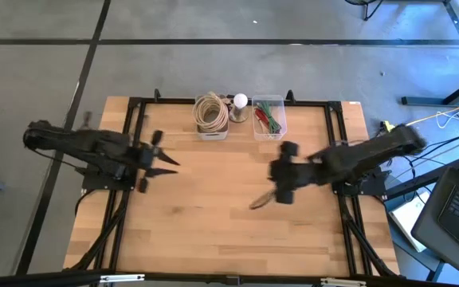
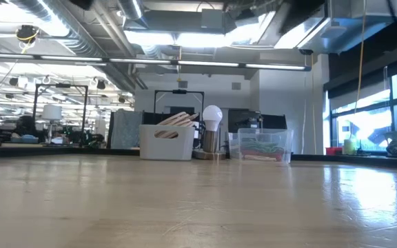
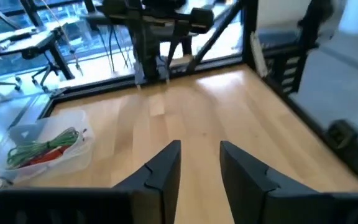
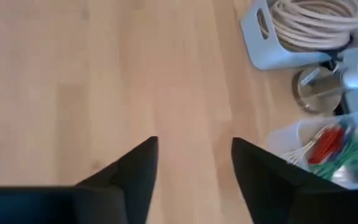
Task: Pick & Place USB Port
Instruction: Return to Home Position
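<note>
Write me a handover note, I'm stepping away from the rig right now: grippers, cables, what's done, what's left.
Left gripper: open, empty, over the left of the table.
Right gripper: open, empty, over its right half.
Light brown cables lie coiled in the gray bin at the far edge; the clear bin beside it holds green and red cables.
Done: no loose cable shows on the table.
To do: bring both arms home.

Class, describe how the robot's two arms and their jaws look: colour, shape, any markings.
The left arm and the right arm are both dark, nearly black, made of chunky jointed segments. Each ends in two jaws: flat, dark, wedge-shaped blades tapering to points, seen closest in the wrist views. No markings can be made out.
</note>
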`<action>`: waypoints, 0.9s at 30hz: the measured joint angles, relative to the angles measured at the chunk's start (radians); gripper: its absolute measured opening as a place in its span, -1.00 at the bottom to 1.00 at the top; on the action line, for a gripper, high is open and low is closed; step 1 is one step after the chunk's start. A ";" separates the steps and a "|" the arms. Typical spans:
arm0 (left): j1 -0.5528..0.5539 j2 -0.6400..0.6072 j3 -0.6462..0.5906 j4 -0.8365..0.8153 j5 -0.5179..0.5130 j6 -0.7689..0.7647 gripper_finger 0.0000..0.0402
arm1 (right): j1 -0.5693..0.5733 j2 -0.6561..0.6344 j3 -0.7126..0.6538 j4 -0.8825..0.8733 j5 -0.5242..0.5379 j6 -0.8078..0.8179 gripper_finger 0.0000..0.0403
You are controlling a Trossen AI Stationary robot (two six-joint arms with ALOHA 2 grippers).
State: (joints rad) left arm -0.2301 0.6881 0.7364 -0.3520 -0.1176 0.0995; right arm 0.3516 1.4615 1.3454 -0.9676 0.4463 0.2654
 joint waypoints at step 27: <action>-0.058 -0.664 -0.514 0.082 -0.011 -0.278 -0.73 | 0.458 -0.770 -1.066 0.961 0.292 0.278 -0.97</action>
State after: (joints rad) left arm -0.2882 0.0242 0.2229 -0.2695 -0.1287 -0.1784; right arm 0.8093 0.6915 0.2793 -0.0065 0.7386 0.5438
